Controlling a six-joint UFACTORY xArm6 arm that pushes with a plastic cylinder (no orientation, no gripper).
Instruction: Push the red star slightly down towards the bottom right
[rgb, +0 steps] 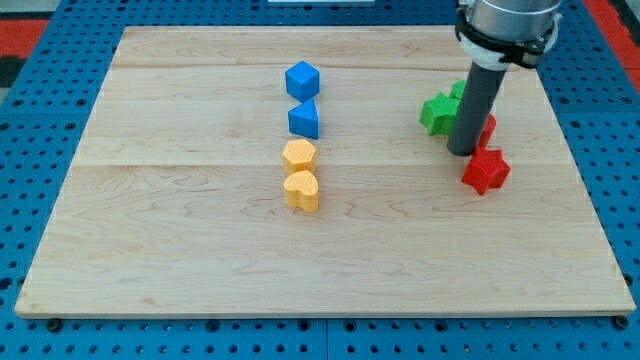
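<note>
Here my tip (461, 152) rests on the table (200, 270), just to the upper left of the red star (486, 171), near it or perhaps touching; the gap is too small to tell. There is no pincer on this arm, only the dark rod, so nothing opens, closes or holds anything.

Behind the rod, toward the view's top, sits a green star (437, 112), with a second green piece partly hidden by the rod, and a second red block (487, 128) peeks out on the rod's right side, its shape hidden. Well away to the tip's left stands a column of four: a blue cube (301, 79), a blue block (304, 119) below it, then a yellow block (299, 155) and a yellow heart (301, 190).

I judge the step in hand to be the approach, ended or nearly so: the tip stands on the side of the star opposite the goal. The next move calls for a short, gentle slide toward the view's bottom right, through the star's middle so that it does not spin off sideways, stopping early since only a slight shift is asked.
</note>
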